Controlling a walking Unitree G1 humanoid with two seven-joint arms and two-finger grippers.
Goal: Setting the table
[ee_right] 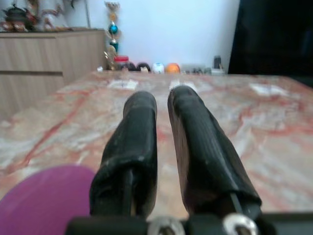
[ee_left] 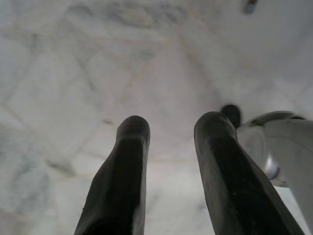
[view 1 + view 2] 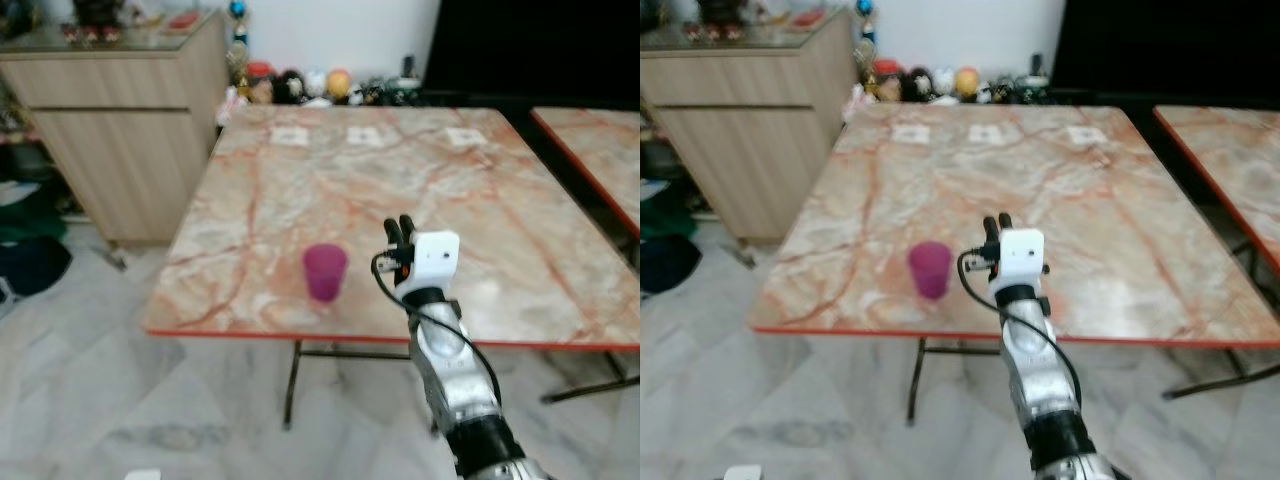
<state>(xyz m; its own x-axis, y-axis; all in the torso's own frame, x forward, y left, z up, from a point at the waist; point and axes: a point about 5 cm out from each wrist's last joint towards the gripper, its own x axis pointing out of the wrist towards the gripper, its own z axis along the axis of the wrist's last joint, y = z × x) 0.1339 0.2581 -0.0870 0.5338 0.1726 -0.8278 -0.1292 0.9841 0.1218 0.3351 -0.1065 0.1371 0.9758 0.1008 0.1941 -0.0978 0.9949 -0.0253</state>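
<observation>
A purple cup (image 3: 325, 272) stands upright on the marble table (image 3: 400, 170), near its front edge. My right gripper (image 3: 399, 228) hovers well above the tabletop, a short way to the right of the cup, with a clear gap between them. Its two black fingers (image 1: 139, 127) lie close together with nothing between them, pointing toward the far side of the table. In the right wrist view the cup (image 1: 44, 200) sits low beside the fingers. My left gripper (image 2: 171, 129) hangs open over the pale marble floor.
Three white squares (image 3: 365, 136) lie along the table's far side. A wooden cabinet (image 3: 120, 120) stands to the left, with dark bags (image 3: 25, 260) on the floor beside it. A second marble table (image 3: 600, 150) is on the right. Small ornaments (image 3: 300, 85) line the back wall.
</observation>
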